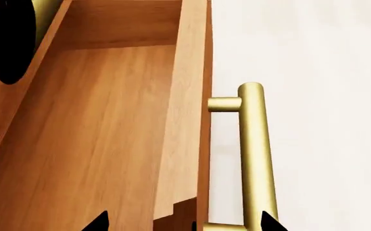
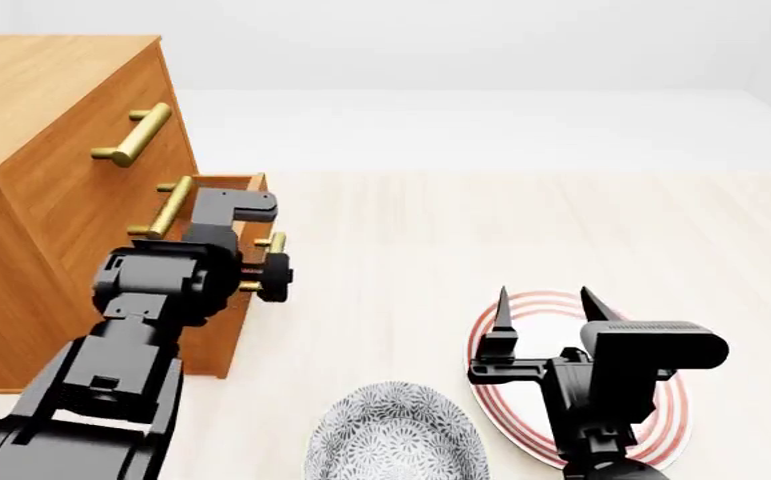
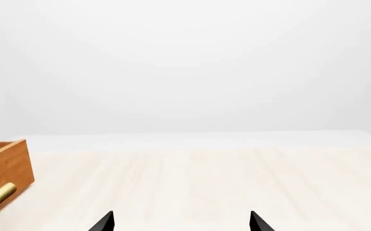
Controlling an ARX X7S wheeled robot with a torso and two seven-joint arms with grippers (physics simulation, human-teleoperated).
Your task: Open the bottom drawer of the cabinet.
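Note:
The orange-brown cabinet stands at the left. Its bottom drawer is pulled out, and its bare wooden inside shows in the left wrist view. My left gripper is open. One fingertip is over the drawer's inside and the other is just beyond the brass bar handle, so the jaws straddle the drawer front and the handle. In the head view this gripper sits at that handle. My right gripper is open and empty above the plate.
A white plate with red rings lies under my right arm. A grey patterned bowl sits at the near edge. The top handle and the middle handle are on shut drawers. The drawer corner shows in the right wrist view.

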